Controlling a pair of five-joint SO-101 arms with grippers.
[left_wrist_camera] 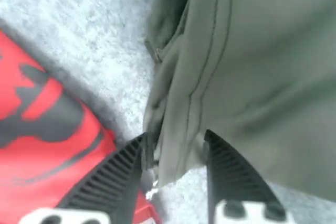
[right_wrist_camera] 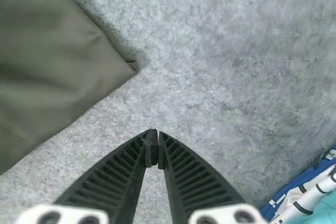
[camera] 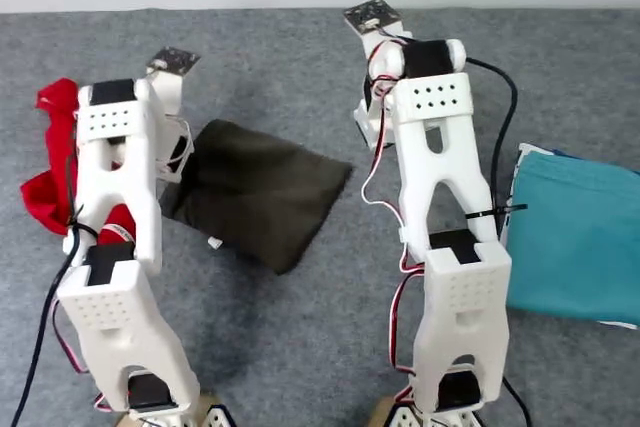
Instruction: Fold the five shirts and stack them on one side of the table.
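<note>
Where the high view looks down on the grey table (camera: 300, 347), the olive shirt (camera: 258, 192) lies folded into a rough rectangle near mid-table, flat, w/ one corner pointing toward the R arm (camera: 440, 197). L arm (camera: 115, 207) stands over the olive shirt's opposite edge; whether it touches the cloth cannot be told here. Red shirt (camera: 50, 162): crumpled, unfolded, on the far side of the L arm from the olive shirt, partly hidden by that arm. Teal shirt (camera: 575, 237): laid flat beyond the R arm, well apart from the olive shirt, running off the frame edge.

Left wrist view: L pincer (left_wrist_camera: 173, 142) stands moderately wide, jaws apart, w/ a bunched hem of the olive shirt (left_wrist_camera: 252, 61) btwn them. One finger (left_wrist_camera: 118, 174) sits on the red-shirt side of the hem, the other on the olive side. Whether the fingers press the cloth cannot be told. Red shirt (left_wrist_camera: 47, 145), w/ dark print, lies just beside the olive shirt. A strip of table (left_wrist_camera: 79, 35) separates the two and narrows toward the pincer.

Right wrist view: R pincer (right_wrist_camera: 154, 142) is closed, tips touching, gripping nothing, above bare table (right_wrist_camera: 226, 61) just beside a corner of the olive shirt (right_wrist_camera: 47, 72). Teal shirt (right_wrist_camera: 328, 216) shows as a sliver on the side away from the olive shirt.
</note>
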